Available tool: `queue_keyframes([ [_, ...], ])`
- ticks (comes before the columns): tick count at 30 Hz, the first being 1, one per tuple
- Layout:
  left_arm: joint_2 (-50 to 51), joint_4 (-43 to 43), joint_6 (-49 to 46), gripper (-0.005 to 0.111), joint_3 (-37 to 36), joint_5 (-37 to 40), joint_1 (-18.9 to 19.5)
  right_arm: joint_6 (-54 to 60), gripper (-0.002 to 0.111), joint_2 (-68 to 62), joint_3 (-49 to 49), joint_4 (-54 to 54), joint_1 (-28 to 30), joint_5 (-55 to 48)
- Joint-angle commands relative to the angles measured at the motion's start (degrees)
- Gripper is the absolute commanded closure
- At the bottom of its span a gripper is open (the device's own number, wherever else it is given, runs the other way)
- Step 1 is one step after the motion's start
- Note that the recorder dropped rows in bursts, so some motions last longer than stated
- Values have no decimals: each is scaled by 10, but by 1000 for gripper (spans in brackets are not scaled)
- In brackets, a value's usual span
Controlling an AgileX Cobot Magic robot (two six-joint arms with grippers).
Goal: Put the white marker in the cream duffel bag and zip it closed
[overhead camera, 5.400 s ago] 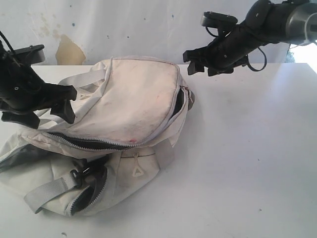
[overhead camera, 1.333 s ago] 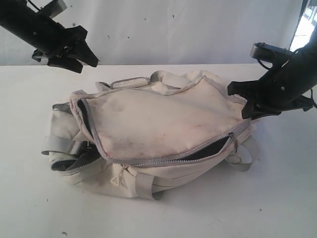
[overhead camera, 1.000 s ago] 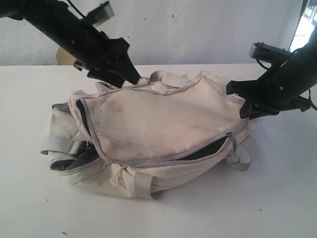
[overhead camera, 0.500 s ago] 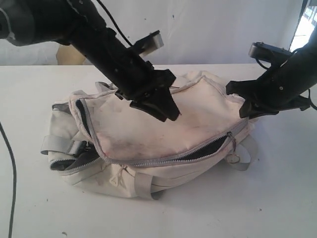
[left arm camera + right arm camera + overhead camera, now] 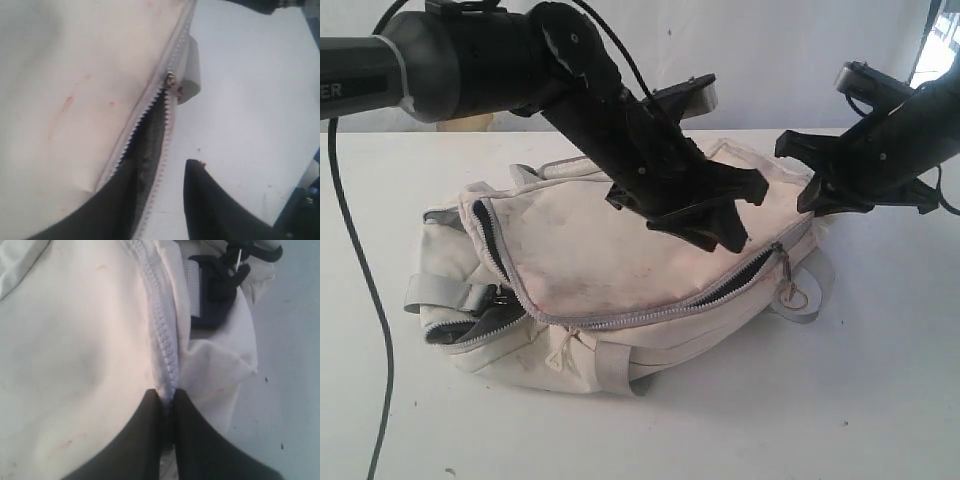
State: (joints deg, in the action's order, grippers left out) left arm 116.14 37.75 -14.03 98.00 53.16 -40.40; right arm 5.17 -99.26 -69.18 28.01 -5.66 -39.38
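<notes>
The cream duffel bag [image 5: 610,240] lies on the white table, its long main zipper partly undone. My left gripper [image 5: 745,213] reaches across the bag and hovers open over the zipper's right end. In the left wrist view its fingers [image 5: 162,165] straddle the dark zipper gap, one over the bag [image 5: 75,75], one over the table, below the zipper pull [image 5: 171,80]. My right gripper [image 5: 798,178] is shut on the bag's right end, pinching the zipper seam [image 5: 167,392] of the fabric [image 5: 75,330]. The white marker is out of view.
A metal ring [image 5: 797,297] and grey strap hang at the bag's right end. A side pocket [image 5: 470,320] gapes open at the left beside a grey webbing strap [image 5: 435,295]. A black buckle [image 5: 217,282] sits close to the right gripper. A black cable [image 5: 360,300] trails down the left.
The left arm has swung from the back left across the bag to the zipper's right end, its jaws narrower than before. The right gripper has risen slightly with the bag's end.
</notes>
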Motion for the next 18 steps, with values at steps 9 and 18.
queue_keyframes([
  [9,-7,111,-42,75,-3,-6,-16,2,108,-1,-23,20,7,4],
  [18,-7,72,-50,75,-3,-49,-30,2,108,-1,-23,22,7,24],
])
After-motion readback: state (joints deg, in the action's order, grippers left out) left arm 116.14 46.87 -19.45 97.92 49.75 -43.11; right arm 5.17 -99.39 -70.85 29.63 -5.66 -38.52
